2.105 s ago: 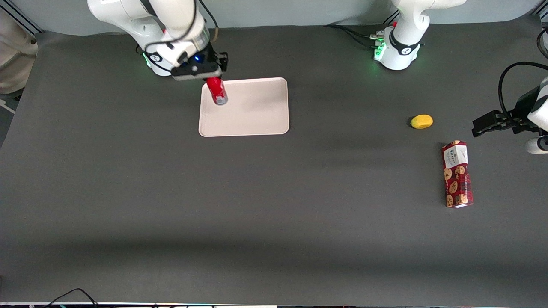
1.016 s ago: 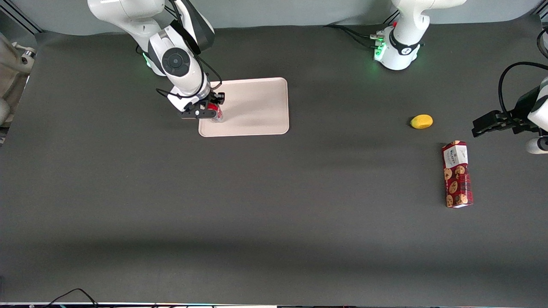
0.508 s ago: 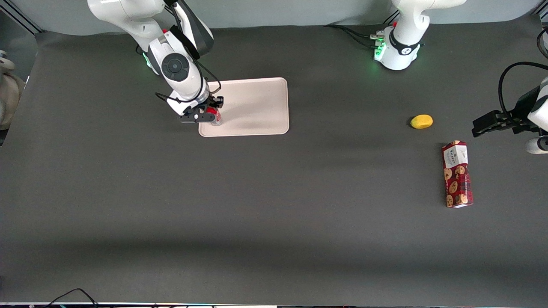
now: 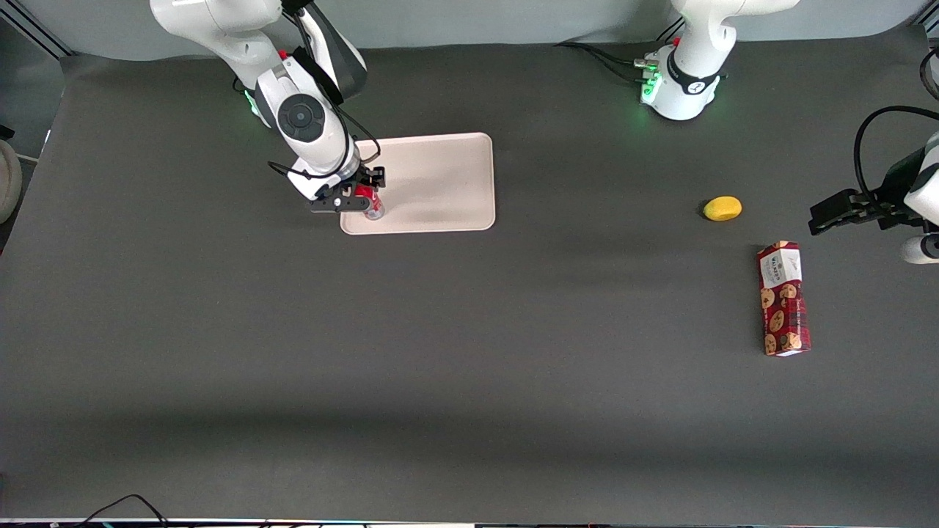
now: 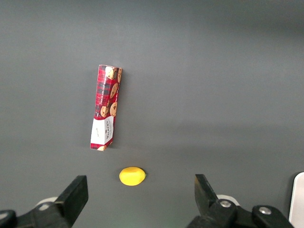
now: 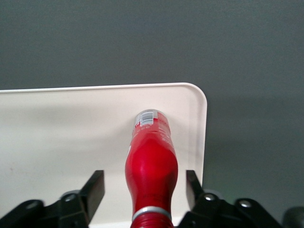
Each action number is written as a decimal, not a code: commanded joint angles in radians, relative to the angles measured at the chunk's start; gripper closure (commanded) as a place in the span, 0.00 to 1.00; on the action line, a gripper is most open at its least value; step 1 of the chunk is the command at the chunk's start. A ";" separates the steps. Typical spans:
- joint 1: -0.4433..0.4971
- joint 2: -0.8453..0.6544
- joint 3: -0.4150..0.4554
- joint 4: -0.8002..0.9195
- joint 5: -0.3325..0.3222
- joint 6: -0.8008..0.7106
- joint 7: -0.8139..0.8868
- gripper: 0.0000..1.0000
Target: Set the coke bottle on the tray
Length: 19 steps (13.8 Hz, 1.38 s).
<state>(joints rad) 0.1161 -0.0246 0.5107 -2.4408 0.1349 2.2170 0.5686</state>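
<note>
A dark grey table (image 4: pixel 469 381) carries everything here. The tray (image 4: pixel 440 183) lies flat on it at the working arm's end, and it's our landmark. Well away from the tray, toward the parked arm's end, a yellow lemon (image 4: pixel 722 208) rests on the surface. Nearer the front camera than the lemon, and farther still from the tray, a red cookie box (image 4: pixel 784 298) lies on its side. Over the tray's corner, the gripper (image 4: pixel 351 203) hangs with fingers spread.
</note>
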 commanded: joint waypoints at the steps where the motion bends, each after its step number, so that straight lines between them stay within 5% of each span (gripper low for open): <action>1: 0.000 -0.001 -0.003 0.006 -0.014 0.004 -0.001 0.00; 5: 0.004 -0.093 -0.098 0.064 -0.012 -0.104 -0.086 0.00; 9: 0.004 -0.089 -0.242 0.381 -0.015 -0.417 -0.191 0.00; 14: 0.004 -0.090 -0.339 0.635 -0.054 -0.470 -0.216 0.00; 19: 0.007 -0.089 -0.486 0.697 -0.076 -0.491 -0.360 0.00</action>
<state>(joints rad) 0.1134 -0.1379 0.0666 -1.7814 0.0854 1.7660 0.2777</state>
